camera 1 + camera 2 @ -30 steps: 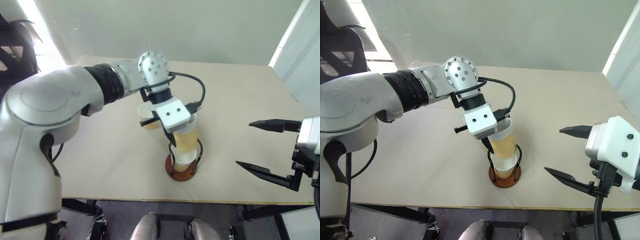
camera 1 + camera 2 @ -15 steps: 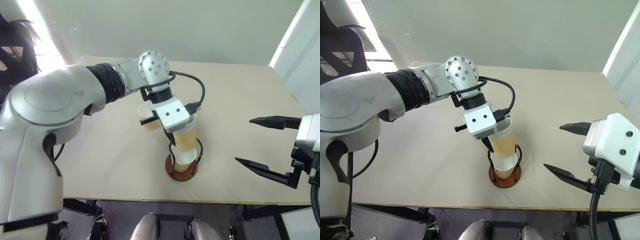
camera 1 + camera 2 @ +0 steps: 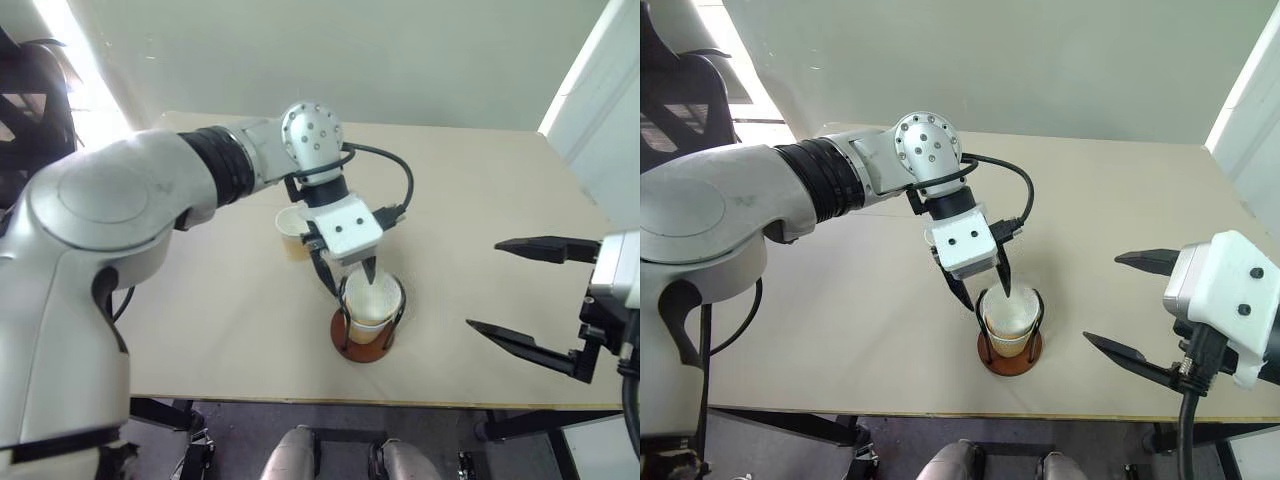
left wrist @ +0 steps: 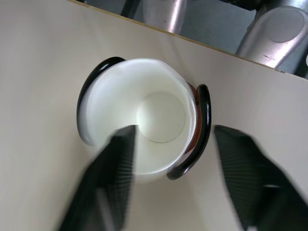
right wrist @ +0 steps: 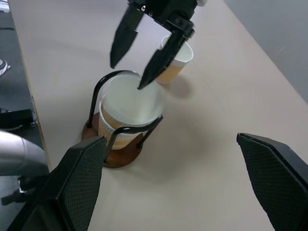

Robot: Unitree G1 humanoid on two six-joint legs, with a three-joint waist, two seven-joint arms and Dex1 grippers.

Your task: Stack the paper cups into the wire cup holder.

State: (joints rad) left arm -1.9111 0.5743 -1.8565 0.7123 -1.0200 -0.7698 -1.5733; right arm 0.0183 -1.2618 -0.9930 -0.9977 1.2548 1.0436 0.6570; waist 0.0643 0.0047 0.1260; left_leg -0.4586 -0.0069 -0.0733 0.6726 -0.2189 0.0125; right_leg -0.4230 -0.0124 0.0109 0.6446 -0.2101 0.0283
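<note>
With both my left jaws (image 3: 985,289) and right jaws (image 3: 1132,308) spread empty, cups (image 3: 1008,318) sat nested in the holder (image 3: 1011,352), and the thin, light, crushable third cup (image 5: 175,60) at its 11 o'clock on the counter (image 3: 1120,210) probably required a gentle rim pinch.

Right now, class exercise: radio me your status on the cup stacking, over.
Left end effector open above the stacked cups in the wire cup holder. Right end effector open, idle. One cup on the table. Nothing blocking.

We see stacked cups (image 5: 129,113) seated in the holder (image 5: 115,144) on the table (image 5: 231,96). Left gripper (image 5: 132,72) hangs spread just above them. A third cup (image 5: 174,65) stands near, behind.
</note>
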